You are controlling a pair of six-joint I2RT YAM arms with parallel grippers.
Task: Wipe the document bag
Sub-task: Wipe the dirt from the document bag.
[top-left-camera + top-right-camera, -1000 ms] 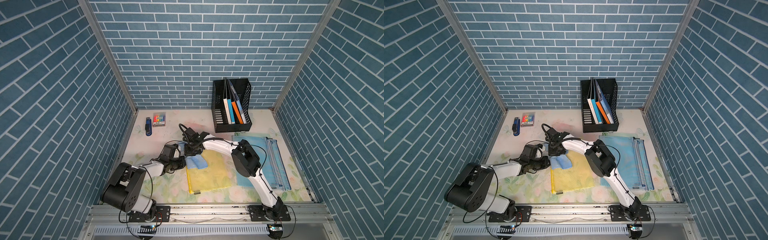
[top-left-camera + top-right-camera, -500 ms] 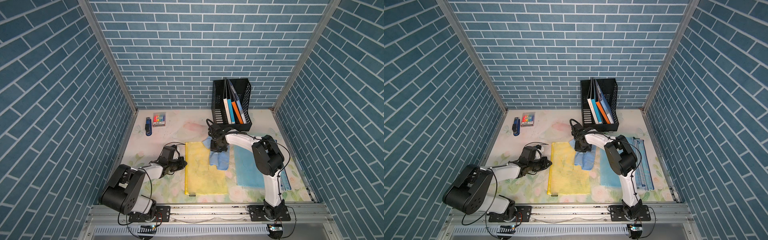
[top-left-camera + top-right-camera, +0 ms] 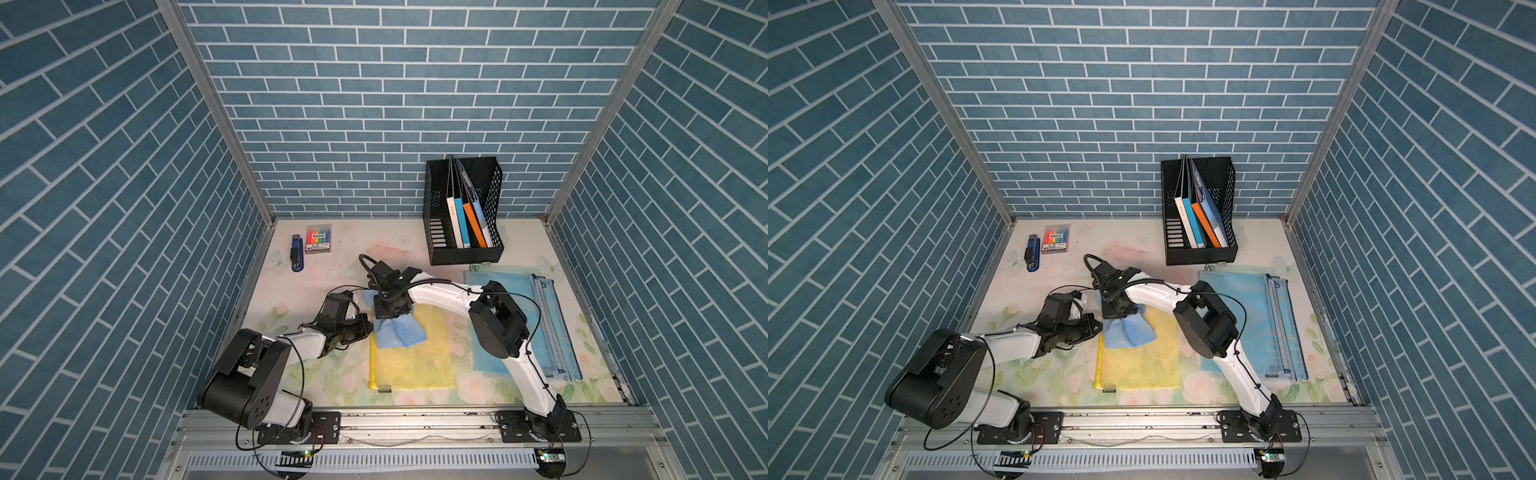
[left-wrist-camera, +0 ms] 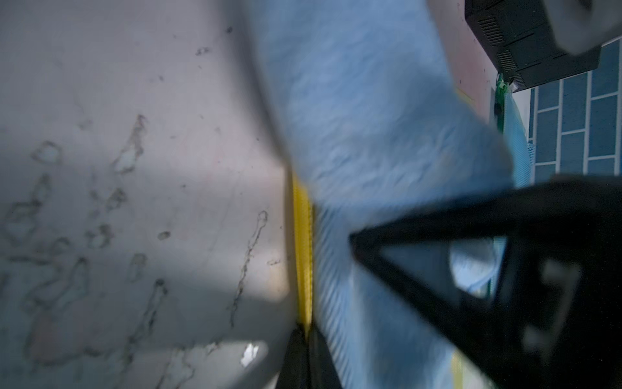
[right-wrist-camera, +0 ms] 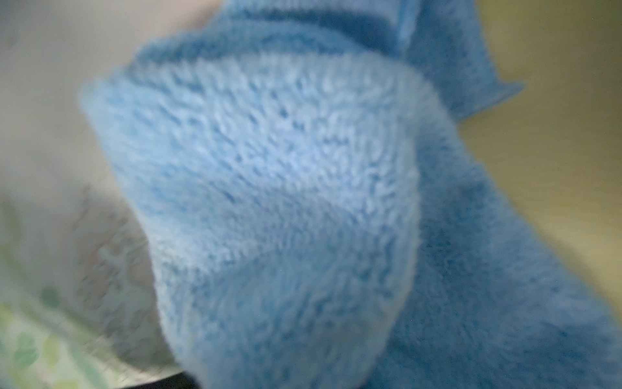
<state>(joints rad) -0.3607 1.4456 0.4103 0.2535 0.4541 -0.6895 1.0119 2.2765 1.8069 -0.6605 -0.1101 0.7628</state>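
Observation:
A yellow mesh document bag (image 3: pixel 415 361) (image 3: pixel 1138 365) lies flat on the floral table in both top views. A blue cloth (image 3: pixel 399 334) (image 3: pixel 1127 330) rests bunched on the bag's far left corner. My right gripper (image 3: pixel 390 309) (image 3: pixel 1119 309) presses down on it, shut on the cloth; the cloth (image 5: pixel 269 202) fills the right wrist view and hides the fingers. My left gripper (image 3: pixel 368 326) (image 4: pixel 304 331) lies low at the bag's left side, shut on its yellow edge (image 4: pixel 303 235). The cloth (image 4: pixel 370 118) lies just beside that edge.
A black file holder (image 3: pixel 461 253) with several folders stands at the back. Blue document bags (image 3: pixel 552 332) lie to the right, under the right arm. A blue stapler (image 3: pixel 296 258) and a pack of markers (image 3: pixel 318 239) sit at the back left.
The right gripper swept the cloth from the bag's left to its far right side, then back to the far left corner. The left gripper kept its hold on the edge.

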